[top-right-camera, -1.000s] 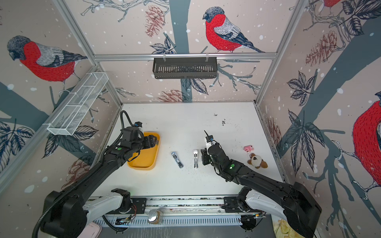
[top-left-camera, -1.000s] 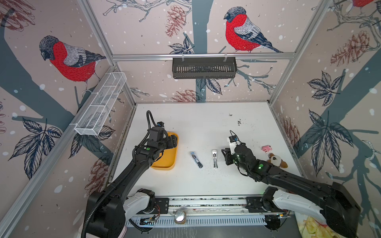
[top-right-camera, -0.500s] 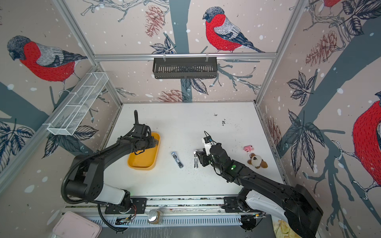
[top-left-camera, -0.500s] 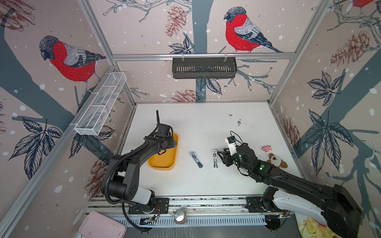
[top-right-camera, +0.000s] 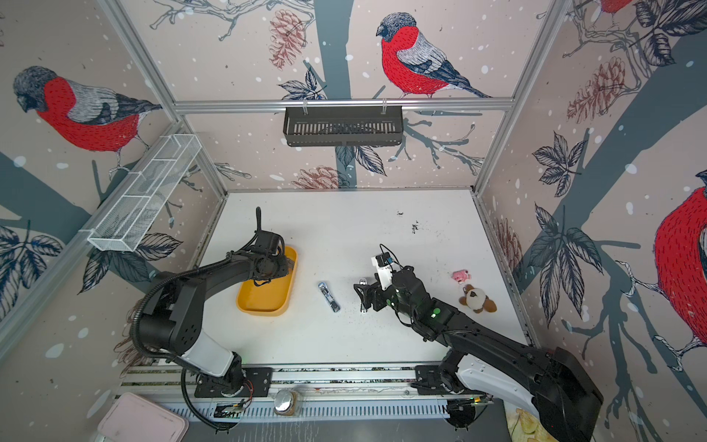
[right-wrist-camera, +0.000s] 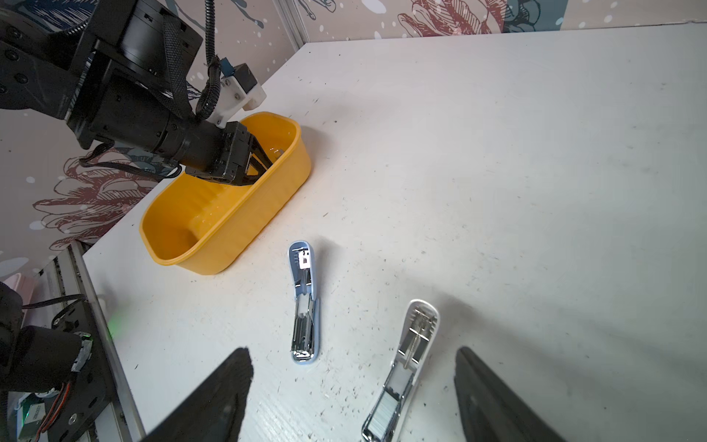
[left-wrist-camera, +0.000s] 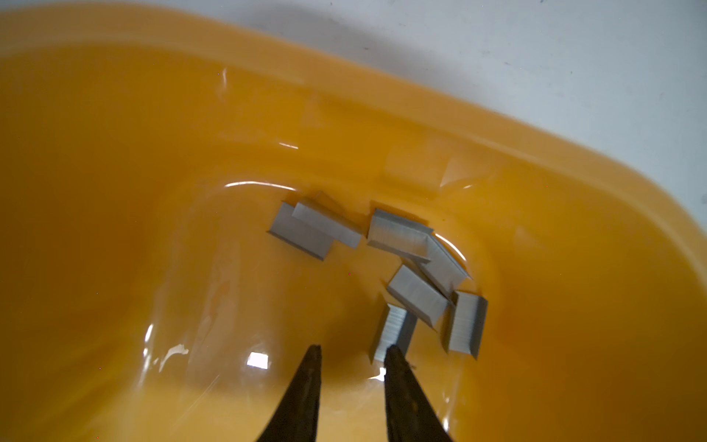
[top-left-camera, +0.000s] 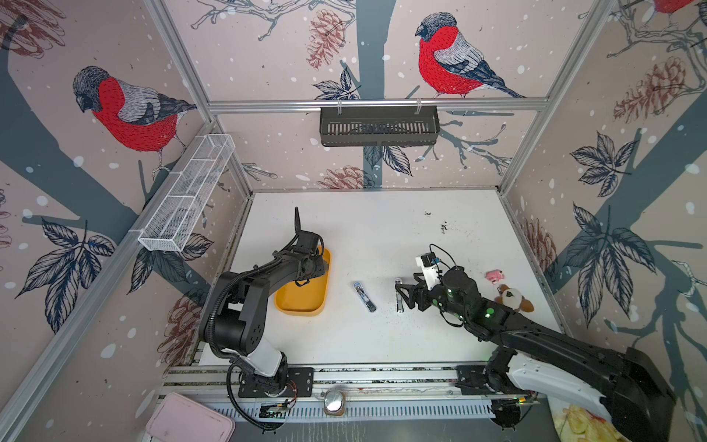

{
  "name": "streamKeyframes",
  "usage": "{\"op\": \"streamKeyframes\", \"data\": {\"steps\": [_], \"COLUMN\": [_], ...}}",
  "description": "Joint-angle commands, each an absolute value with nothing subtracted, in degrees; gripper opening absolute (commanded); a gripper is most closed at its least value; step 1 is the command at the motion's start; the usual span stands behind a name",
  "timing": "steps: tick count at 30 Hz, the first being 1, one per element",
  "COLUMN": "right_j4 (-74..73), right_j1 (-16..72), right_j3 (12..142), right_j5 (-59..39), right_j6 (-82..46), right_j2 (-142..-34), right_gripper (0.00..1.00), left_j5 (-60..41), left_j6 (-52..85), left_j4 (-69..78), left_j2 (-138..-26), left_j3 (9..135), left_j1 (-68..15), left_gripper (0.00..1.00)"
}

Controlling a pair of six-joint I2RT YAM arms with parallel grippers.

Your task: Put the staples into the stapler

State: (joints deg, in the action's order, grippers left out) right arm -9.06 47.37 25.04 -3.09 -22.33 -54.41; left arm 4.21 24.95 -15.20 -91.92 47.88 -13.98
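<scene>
I see staples [left-wrist-camera: 417, 294] clustered in yellow tray [left-wrist-camera: 535, 160], just ahead of left gripper [left-wrist-camera: 352, 352]; jaws narrowly parted, nothing gripped. White stapler [right-wrist-camera: 405, 363] lies open between jaws of right gripper [right-wrist-camera: 352, 350], spread wide, released; blue stapler [right-wrist-camera: 304, 306] just beside.

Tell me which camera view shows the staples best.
The left wrist view: the staples lie close and sharp in the yellow tray, each strip distinct. The right wrist view shows at most a small grey glint past the tray wall; in both top views the left arm hides them.
</scene>
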Motion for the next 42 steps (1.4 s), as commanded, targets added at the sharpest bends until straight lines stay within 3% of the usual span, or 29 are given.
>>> {"op": "streamKeyframes", "data": {"steps": [1, 28, 37, 42], "right_j4": [-10.1, -9.7, -6.3, -5.3], "right_j1": [47.4, 47.4, 47.3, 46.3], "right_j3": [25.1, 25.4, 26.8, 27.9], "right_j5": [-2.8, 0.2, 5.0, 5.0], "right_j6": [-22.6, -23.7, -25.2, -28.6], "right_j2": [-54.6, -56.5, -55.8, -54.4], "right_gripper": [0.85, 0.81, 0.80, 0.76], "left_j5": [3.8, 2.1, 2.4, -5.3], "left_j6": [24.5, 24.6, 26.8, 23.9], "left_j4": [-13.9, -14.6, -19.4, -20.3], "left_j2": [-92.2, -92.7, -81.9, -73.3], "left_j3": [48.3, 48.4, 46.5, 45.6], "left_j1": [-13.9, -13.9, -13.9, -13.8], "left_gripper": [0.30, 0.00, 0.00, 0.00]}}
